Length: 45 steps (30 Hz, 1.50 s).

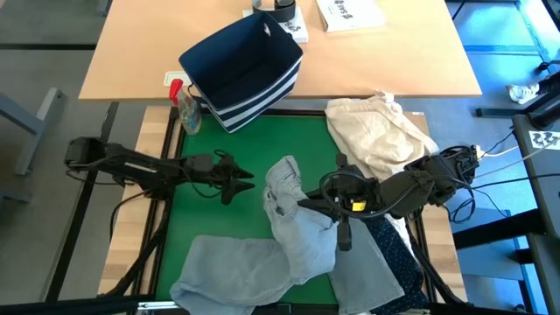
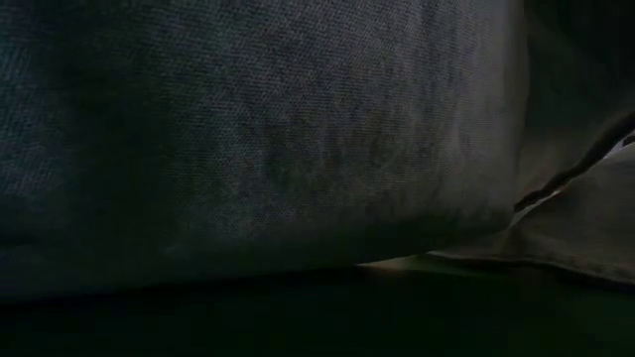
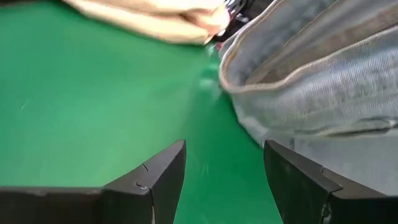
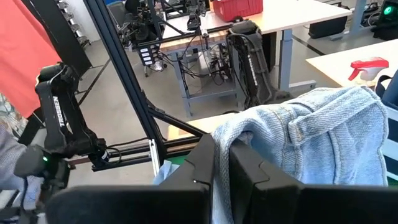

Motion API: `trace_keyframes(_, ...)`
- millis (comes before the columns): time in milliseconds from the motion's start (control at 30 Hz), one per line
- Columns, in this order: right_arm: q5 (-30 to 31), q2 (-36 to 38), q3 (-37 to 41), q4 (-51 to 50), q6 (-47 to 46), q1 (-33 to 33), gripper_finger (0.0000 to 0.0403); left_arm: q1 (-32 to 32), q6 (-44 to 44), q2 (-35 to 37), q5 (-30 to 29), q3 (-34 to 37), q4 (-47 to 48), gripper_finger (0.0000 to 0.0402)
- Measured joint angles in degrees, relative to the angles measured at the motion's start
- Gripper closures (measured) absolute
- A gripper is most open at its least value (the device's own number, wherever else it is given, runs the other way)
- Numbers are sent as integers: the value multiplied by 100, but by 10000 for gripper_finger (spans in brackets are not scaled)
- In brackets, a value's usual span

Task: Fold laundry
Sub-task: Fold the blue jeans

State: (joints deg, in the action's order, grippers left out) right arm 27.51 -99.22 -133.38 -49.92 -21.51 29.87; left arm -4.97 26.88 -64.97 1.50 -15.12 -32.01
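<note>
The light grey jeans point(image 1: 293, 236) lie across the green mat point(image 1: 223, 219), their waistband end point(image 3: 292, 68) raised toward the far side. My right gripper point(image 1: 304, 203) is above the mat's middle, shut on the jeans. My left gripper point(image 1: 241, 182) stands open low over the mat, left of the jeans and apart from them; only green mat shows between its fingers point(image 3: 168, 174). A navy white-dotted shirt point(image 1: 395, 249) lies under the right arm. Dark cloth close to the lens fills the low view. My right gripper pinches a bunched part of the jeans point(image 4: 221, 163) between its two fingers, a little way below the waistband end. The fingers come from the table's right, roughly level. The cloth is gathered up at the fingers and drapes away beyond them; the legs point(image 1: 236, 276) lie on the mat.
A cream-beige cloth bundle point(image 1: 376, 127) lies at the mat's far right corner. A navy bin with white stripes point(image 1: 245, 70) stands tipped at the far edge, a spray bottle point(image 1: 185, 103) beside it. Bare green mat stretches left of the jeans.
</note>
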Motion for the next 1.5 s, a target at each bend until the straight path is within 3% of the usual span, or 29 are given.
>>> trace_keyframes(267, -2, 2, 0, -4, -106, 8, 382, -307, -1066, -1273, 663, -256, -1247, 194)
trace_keyframes(467, -4, 2, -2, -4, -152, 8, 382, -471, -2073, -1451, 1129, -641, -1282, 194)
trace_keyframes(667, -4, 2, -2, -73, -270, 8, 382, -488, -2940, -1453, 1237, -943, -1244, 194)
trace_keyframes(867, -6, 2, -2, -93, -272, 8, 382, -488, -3455, -1454, 1958, -1256, -253, 194)
trace_keyframes(1033, -15, 2, -2, -93, -287, -66, 382, -488, -3882, -1453, 2032, -1418, 96, 194)
trace_keyframes(1233, -39, 7, -7, -139, -408, -143, 382, -379, -3784, -1453, 2568, -1501, 658, 194)
trace_keyframes(1500, -111, 7, -7, -139, -418, -141, 382, -41, -3757, -1453, 2692, -1504, 1137, 194)
